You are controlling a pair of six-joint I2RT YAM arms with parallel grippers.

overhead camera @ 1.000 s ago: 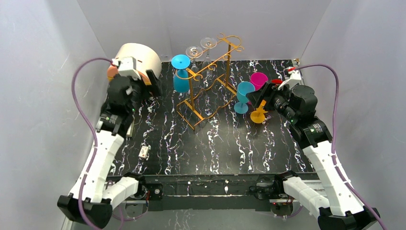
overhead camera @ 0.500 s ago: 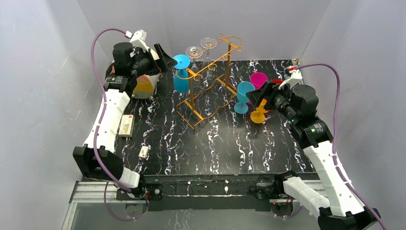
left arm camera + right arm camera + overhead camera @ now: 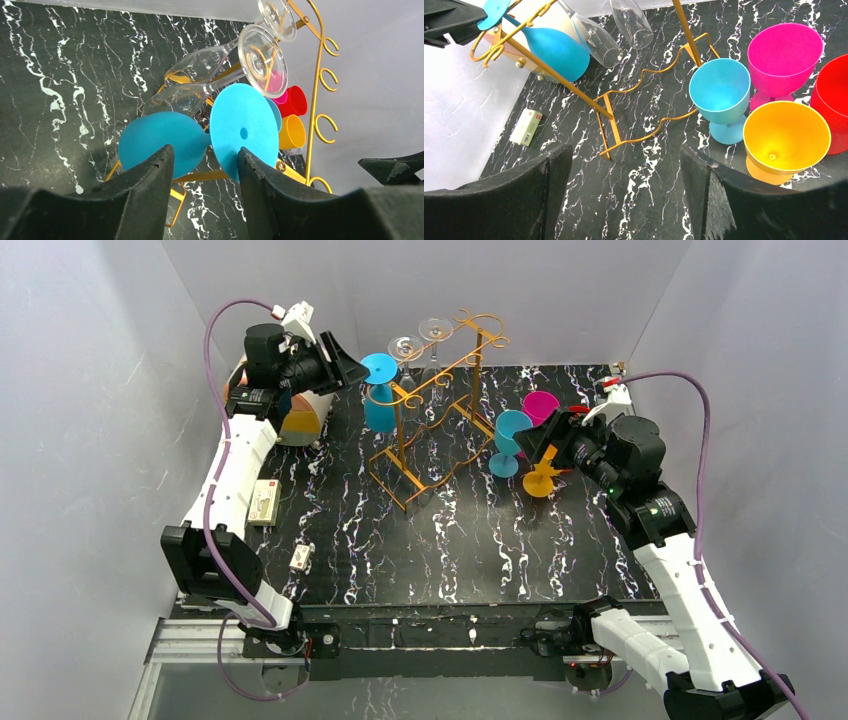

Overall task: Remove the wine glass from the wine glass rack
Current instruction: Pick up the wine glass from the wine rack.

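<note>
The left gripper (image 3: 205, 150) stood with jaws parted either side of the foot of a turquoise plastic wine glass (image 3: 160, 137), which hung upside down at one end of the thin golden wire rack (image 3: 314, 100). The right gripper (image 3: 624, 150) hovered wide open and empty above the black marbled table (image 3: 450, 540); the label on a small cream box (image 3: 526, 127) looked printed, though too small to read

Both our arms are out over the table, jaws apart.
Our left arm (image 3: 235, 465) is stretched high toward the far left, the left gripper (image 3: 205, 148) pointing right with a moderate gap between its fingers. Our right arm (image 3: 680, 560) is bent at the elbow, the right gripper (image 3: 624, 150) aimed left and spread wide.
</note>
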